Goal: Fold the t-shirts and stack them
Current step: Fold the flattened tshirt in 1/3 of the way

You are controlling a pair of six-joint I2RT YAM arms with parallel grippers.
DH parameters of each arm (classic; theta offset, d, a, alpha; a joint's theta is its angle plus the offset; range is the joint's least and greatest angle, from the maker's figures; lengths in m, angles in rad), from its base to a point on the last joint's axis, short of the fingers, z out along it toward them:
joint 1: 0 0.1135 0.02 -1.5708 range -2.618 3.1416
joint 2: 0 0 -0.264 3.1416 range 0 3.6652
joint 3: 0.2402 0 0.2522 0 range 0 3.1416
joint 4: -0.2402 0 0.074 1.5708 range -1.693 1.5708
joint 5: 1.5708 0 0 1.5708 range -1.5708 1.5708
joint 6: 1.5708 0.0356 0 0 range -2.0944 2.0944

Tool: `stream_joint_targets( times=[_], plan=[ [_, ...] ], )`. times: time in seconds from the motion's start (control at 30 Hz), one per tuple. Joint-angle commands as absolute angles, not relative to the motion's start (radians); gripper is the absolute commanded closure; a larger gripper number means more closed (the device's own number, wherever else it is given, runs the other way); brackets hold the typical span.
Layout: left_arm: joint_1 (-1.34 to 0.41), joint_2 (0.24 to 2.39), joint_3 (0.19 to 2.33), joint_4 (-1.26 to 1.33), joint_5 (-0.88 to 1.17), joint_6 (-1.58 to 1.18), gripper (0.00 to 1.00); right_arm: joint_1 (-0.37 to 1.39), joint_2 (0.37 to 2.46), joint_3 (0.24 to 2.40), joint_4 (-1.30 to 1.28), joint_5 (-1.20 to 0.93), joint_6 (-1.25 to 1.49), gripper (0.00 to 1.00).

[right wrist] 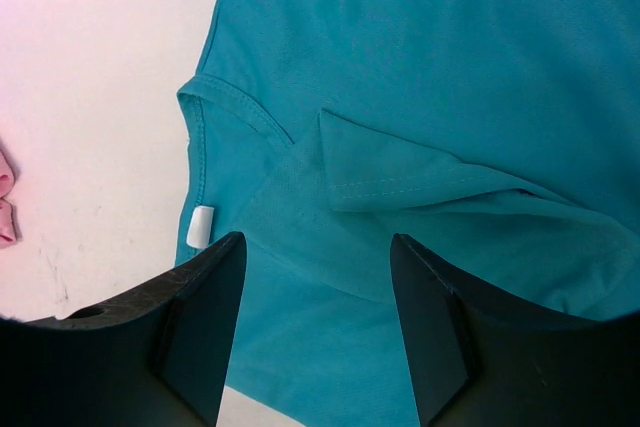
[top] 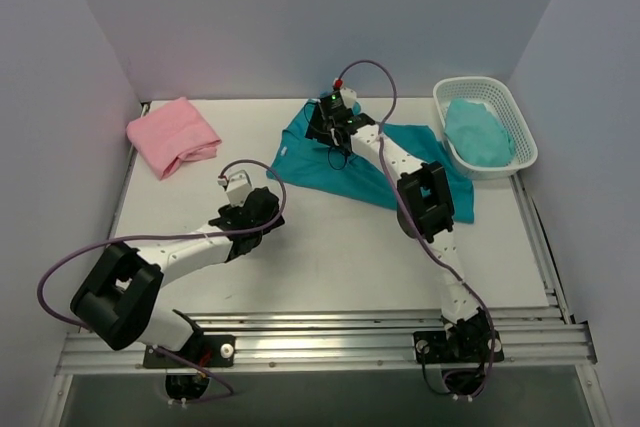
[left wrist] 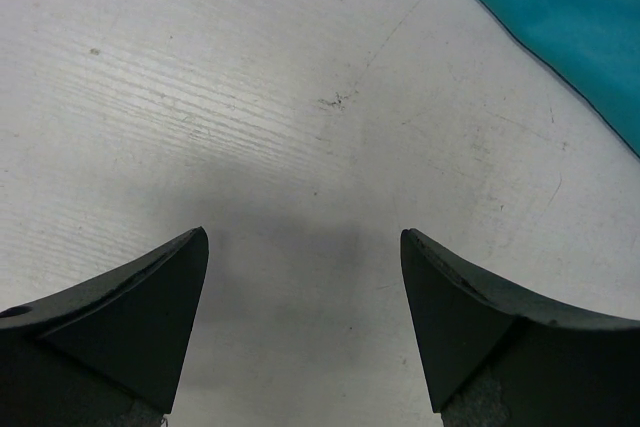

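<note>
A deep teal t-shirt [top: 310, 169] lies spread across the back middle of the table. My right gripper [top: 324, 129] hovers over its far left end, and the arm hides the middle of the shirt. In the right wrist view the collar with a white tag [right wrist: 200, 226] and a folded-over flap of teal cloth [right wrist: 430, 67] lie just beyond the open right gripper [right wrist: 318, 242], which holds nothing. A folded pink cloth [top: 172, 135] rests at the back left. My left gripper [top: 270, 205] is open above bare table [left wrist: 250, 97], with the teal hem [left wrist: 570, 17] off to its upper right.
At the back right stands a white basket [top: 520, 132] with a lighter teal cloth [top: 478, 132] bunched inside. Walls close in the table on the left, back and right. A metal rail [top: 320, 339] runs along the near edge by the arm bases.
</note>
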State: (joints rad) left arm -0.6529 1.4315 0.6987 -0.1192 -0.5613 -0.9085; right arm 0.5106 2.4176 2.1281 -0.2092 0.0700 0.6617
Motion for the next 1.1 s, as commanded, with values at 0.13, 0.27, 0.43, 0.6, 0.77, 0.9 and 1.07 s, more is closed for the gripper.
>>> stream_joint_targets(
  times=[0.13, 0.27, 0.43, 0.6, 0.77, 0.9, 1.07],
  plan=[
    [-0.657, 1.371, 0.681, -0.138, -0.591, -0.905, 0.14, 0.512, 2.431, 2.080, -0.166, 0.084, 0.676, 0.45],
    [-0.657, 1.351, 0.669, -0.140, -0.597, -0.904, 0.14, 0.511, 2.425, 2.046, -0.160, 0.109, 0.687, 0.45],
    [-0.657, 1.348, 0.664, -0.141, -0.598, -0.900, 0.14, 0.509, 2.439, 2.037, -0.147, 0.110, 0.696, 0.46],
    [-0.657, 1.345, 0.658, -0.144, -0.600, -0.900, 0.14, 0.505, 2.454, 2.039, -0.141, 0.115, 0.699, 0.46],
    [-0.658, 1.333, 0.653, -0.152, -0.607, -0.899, 0.14, 0.497, 2.471, 2.043, -0.133, 0.112, 0.701, 0.46],
    [-0.657, 1.327, 0.652, -0.156, -0.611, -0.899, 0.14, 0.489, 2.488, 2.065, -0.132, 0.106, 0.701, 0.46],
    [-0.657, 1.331, 0.655, -0.155, -0.617, -0.894, 0.14, 0.482, 2.523, 2.111, -0.130, 0.098, 0.698, 0.46]
  ],
)
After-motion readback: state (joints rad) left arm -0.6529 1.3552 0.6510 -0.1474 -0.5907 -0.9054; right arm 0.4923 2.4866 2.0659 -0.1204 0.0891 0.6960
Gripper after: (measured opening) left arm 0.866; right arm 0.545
